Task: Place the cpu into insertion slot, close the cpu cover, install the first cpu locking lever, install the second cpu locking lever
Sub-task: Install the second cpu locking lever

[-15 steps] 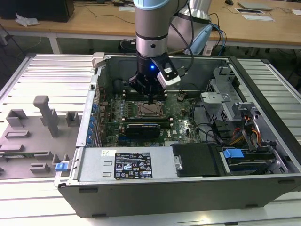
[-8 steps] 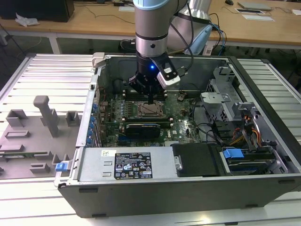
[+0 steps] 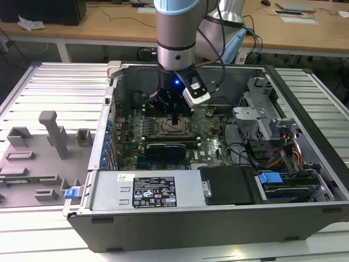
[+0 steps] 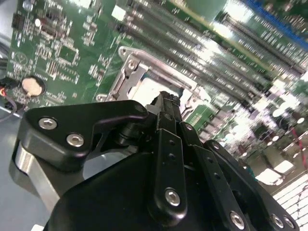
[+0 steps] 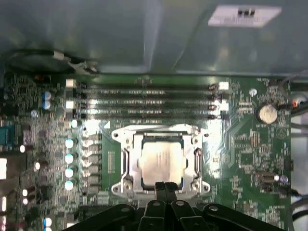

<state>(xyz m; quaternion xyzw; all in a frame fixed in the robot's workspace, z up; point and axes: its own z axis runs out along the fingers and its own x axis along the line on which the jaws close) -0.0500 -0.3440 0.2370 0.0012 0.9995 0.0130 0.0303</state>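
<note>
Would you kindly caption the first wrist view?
Black gripper shut beside pale silvery cpu seated under square silver cover.

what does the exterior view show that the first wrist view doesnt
The exterior view alone takes in the whole open computer case, the arm reaching down into it, the labelled power supply and the grey tray at the exterior view's left. The first wrist view alone shows the cpu lying in the insertion slot with the cpu cover framing it, and the claw shut at the chip's edge. Both show the green motherboard and the socket area.
</note>
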